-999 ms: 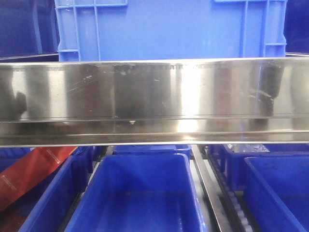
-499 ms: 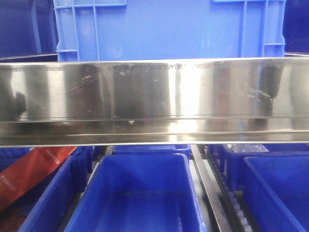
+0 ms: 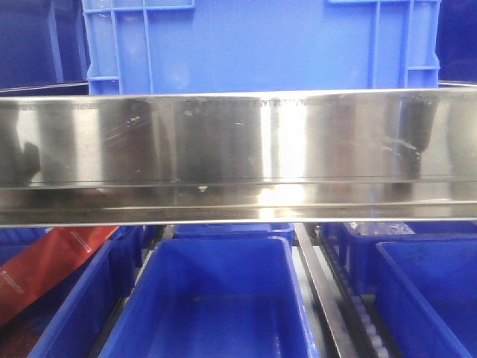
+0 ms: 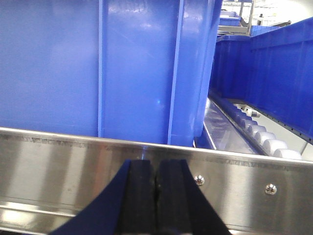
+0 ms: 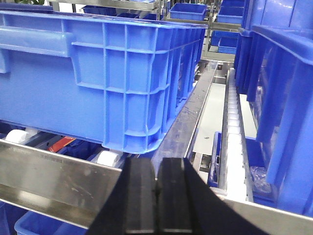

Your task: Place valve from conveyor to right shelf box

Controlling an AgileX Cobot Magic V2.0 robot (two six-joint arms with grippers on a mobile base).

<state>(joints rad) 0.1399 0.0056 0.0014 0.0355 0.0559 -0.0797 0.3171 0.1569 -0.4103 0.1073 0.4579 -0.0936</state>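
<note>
The valve shows in none of my views, so I cannot tell which way the valve lies from me, how its long axis runs, or which arm is nearer. My left gripper (image 4: 156, 183) has its black pads pressed together on nothing, facing a steel shelf rail (image 4: 73, 161) and a blue crate (image 4: 98, 63). My right gripper (image 5: 156, 188) is likewise closed and empty, below a ribbed blue crate (image 5: 98, 73). In the front view, the middle blue bin (image 3: 216, 298) looks empty — the left bin (image 3: 82, 298) holds something red (image 3: 52, 261).
</note>
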